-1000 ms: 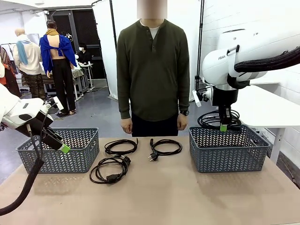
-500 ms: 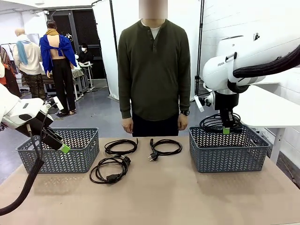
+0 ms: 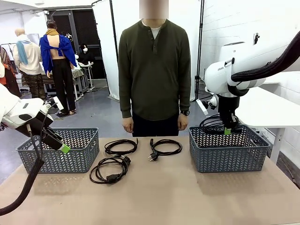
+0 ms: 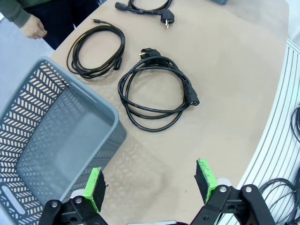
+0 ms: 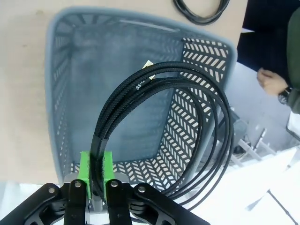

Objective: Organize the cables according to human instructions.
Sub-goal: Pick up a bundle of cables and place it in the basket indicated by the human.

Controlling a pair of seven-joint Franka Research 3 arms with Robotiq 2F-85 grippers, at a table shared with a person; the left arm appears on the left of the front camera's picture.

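Two grey baskets stood on the brown table (image 3: 154, 197). The left basket (image 3: 58, 157) sat at the left end, and the left wrist view showed its plain grey floor. The right basket (image 3: 229, 152) sat at the right end, and the right wrist view looked down on its grey floor too.

Between the baskets, three black cables lay flat on the table in loops: the far left cable (image 3: 121, 146), the far right cable (image 3: 165, 147) and the near cable (image 3: 110, 169).

The white right arm (image 3: 243, 65) had small dark letters that began "FRA". The held cable (image 5: 154, 75) had tiny white print on it, too small to read.

The right gripper (image 3: 227, 130) was above the right basket. Its green pads (image 5: 84, 168) were pressed together on the held cable, and the loops hung out over the basket's rim. The left gripper (image 4: 150, 180) was spread wide with nothing in it, beside the left basket.

The person (image 3: 153, 70) stood at the far side of the table, with both hands down and loosely curled.
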